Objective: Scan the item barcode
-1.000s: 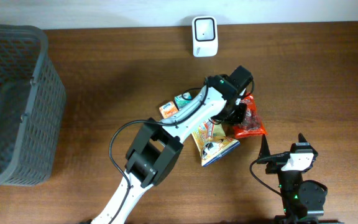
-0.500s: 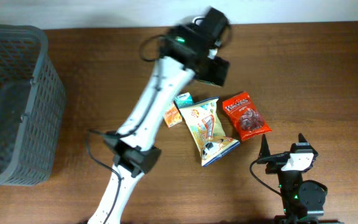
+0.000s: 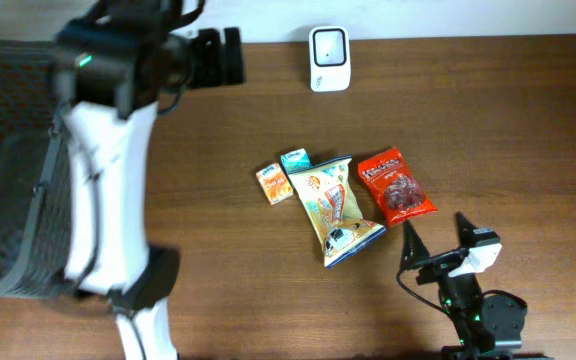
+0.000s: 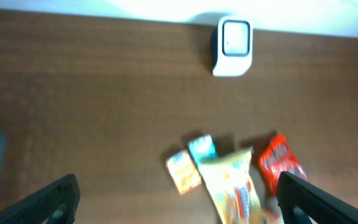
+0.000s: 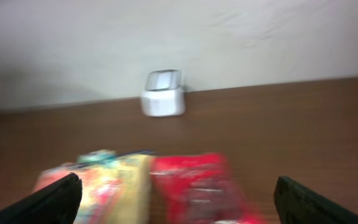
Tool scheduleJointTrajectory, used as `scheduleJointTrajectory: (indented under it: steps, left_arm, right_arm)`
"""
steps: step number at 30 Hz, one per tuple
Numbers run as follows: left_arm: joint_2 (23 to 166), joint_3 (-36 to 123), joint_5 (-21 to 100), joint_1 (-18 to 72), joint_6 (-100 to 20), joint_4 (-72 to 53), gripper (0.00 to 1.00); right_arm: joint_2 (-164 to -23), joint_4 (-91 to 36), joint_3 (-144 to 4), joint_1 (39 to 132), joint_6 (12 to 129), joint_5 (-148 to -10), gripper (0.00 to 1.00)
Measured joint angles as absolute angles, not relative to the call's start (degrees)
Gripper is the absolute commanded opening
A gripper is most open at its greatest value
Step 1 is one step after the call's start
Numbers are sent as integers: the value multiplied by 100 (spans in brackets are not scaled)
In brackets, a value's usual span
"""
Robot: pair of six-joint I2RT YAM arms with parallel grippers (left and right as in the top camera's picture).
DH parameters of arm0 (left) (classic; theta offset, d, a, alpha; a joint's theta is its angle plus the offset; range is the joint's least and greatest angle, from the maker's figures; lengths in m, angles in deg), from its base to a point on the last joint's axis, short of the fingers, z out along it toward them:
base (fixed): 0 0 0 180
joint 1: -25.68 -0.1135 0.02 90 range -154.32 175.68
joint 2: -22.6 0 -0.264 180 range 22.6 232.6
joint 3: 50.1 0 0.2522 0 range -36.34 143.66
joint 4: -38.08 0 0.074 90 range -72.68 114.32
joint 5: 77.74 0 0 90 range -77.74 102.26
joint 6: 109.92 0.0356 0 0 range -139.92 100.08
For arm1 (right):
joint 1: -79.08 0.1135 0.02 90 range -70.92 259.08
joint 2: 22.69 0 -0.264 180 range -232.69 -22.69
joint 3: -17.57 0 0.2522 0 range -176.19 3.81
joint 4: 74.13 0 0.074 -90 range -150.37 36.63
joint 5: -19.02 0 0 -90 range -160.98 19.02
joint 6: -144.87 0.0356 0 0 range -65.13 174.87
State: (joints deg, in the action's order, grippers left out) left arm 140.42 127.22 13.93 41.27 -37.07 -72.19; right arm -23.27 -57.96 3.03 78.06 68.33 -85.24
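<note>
Hovering high at 11 o'clock in the overhead view, your left end effector (image 3: 220, 57) has its jaws spread wide and grips nothing. Its wrist view confirms it: the fingers (image 4: 48, 200) sit at the far bottom corners with only bare counter (image 3: 508, 120) and packets between them. That view is blurred.

Your right end effector (image 3: 436, 236) sits low at 5 o'clock, jaws also fully apart and empty, pointing toward 12 o'clock. It is near the red bag (image 3: 395, 187) but not touching it. Its wrist view is blurred too.

No item is held. All four lie flat in a cluster at the counter centre:
- orange box (image 3: 272, 185), at the 9 o'clock end
- teal box (image 3: 296, 159), just beside it toward 1 o'clock
- yellow snack bag (image 3: 333, 205), in the middle, touching or overlapping the teal box
- red bag, at the 3 o'clock end, just beside the snack bag

The barcode scanner (image 3: 328, 45) stands at the 12 o'clock edge of the counter, well apart from the cluster. The dark mesh basket (image 3: 8, 200) is at 9 o'clock, partly behind the left arm.
</note>
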Motion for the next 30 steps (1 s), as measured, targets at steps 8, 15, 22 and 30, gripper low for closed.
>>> scheduleJointTrajectory:
  steps: [8,15,22,30]
  left_arm:
    - [11655,8983,908,4141,-3700,-7136,99]
    - [11581,7955,597,4141,-3897,-6795,99]
    - [11570,7291,578,4141,-3925,-6454,99]
    - [11572,6119,632,4141,-3945,-5756,82]
  right_arm:
    - [-2332,-7225,238,7806,8083,-9971,98]
    - [-4076,-4089,-2252,7806,7401,-10244,98]
    - [-8001,-924,-6156,7804,6653,-10622,99]
    - [-10851,-1110,-6842,8440,6999,-11986,15]
